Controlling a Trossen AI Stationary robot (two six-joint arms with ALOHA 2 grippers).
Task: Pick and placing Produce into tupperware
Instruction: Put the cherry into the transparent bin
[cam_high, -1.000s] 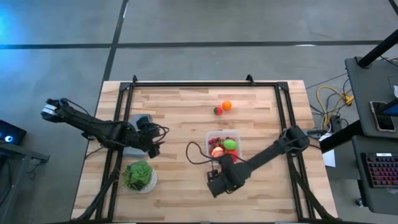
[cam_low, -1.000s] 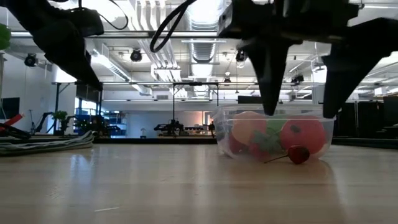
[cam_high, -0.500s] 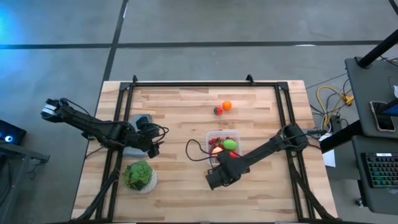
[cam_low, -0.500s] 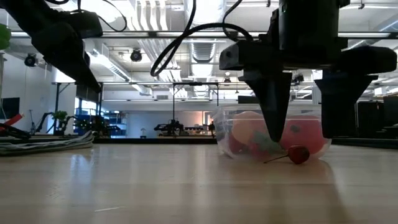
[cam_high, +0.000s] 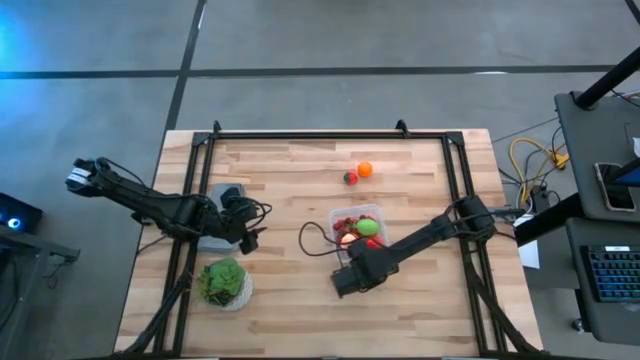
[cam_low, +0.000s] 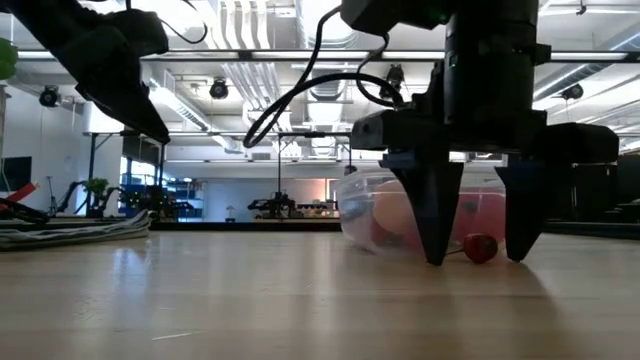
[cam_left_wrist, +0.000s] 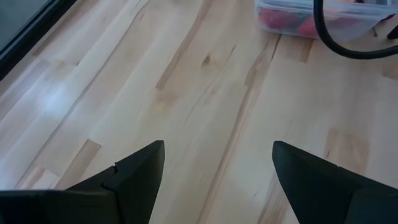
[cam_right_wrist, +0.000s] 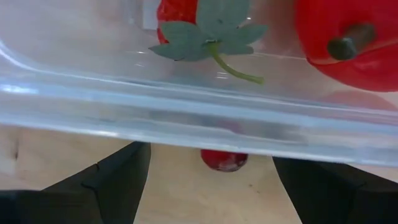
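Dark fingers of the right gripper (cam_low: 478, 255) point straight down at the worktop (cam_high: 290, 180), spread wide apart with nothing held, tips at the wood on either side of a small red berry (cam_low: 481, 247). That berry (cam_right_wrist: 224, 159) lies just outside the tupperware (cam_right_wrist: 186, 118), by its clear wall, between the two fingers in the right wrist view. Inside the box sit a red strawberry with green leaves (cam_right_wrist: 208, 25) and a red fruit with a dark stem (cam_right_wrist: 348, 43). The right arm reaches in from the worktop's right edge, angled across the tupperware (cam_high: 358, 228). Further out, an orange piece (cam_high: 365, 169) and a small red piece (cam_high: 351, 178) lie toward the far edge. The left gripper (cam_left_wrist: 217, 165) waits near the left edge, open and empty, above bare wood.
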